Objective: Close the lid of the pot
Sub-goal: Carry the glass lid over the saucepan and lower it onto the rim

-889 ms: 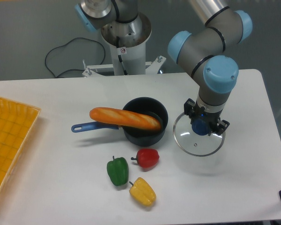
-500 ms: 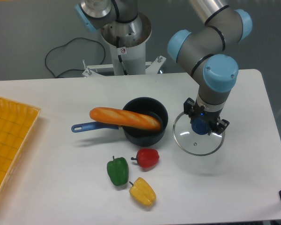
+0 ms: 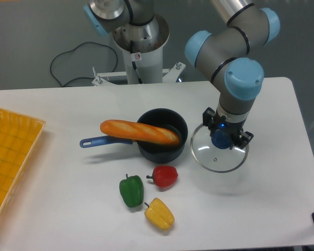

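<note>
Yellow pepper [image 3: 159,214]: lowest thing in the frame, bottom centre, lying on the white table [image 3: 68,209].
Green pepper [image 3: 131,191]: just up and left of the yellow one, close beside it.
Red pepper [image 3: 165,176]: right of the green one, just below the pot's front wall.
Pot lid [image 3: 220,152]: right of centre, a clear glass disc with a metal rim, right beside the pot's right side; its rim casts a shadow on the table below and to the right; whether it rests on the table or is lifted I cannot tell.
Gripper [image 3: 223,138]: pointing straight down over the lid's middle, its dark fingers closed narrowly on the blue knob [image 3: 221,140], holding the lid by it.
Pot [image 3: 161,136]: centre of the frame, dark navy, open, with its blue handle running out to the left.
Baguette [image 3: 139,132]: lying across the pot's rim, one end inside the pot, the other sticking out left above the handle.
Yellow tray [image 3: 10,151]: far left edge, partly cut off.
Arm base [image 3: 138,36]: top centre, behind the table, with a black cable looping on the floor to its left.
</note>
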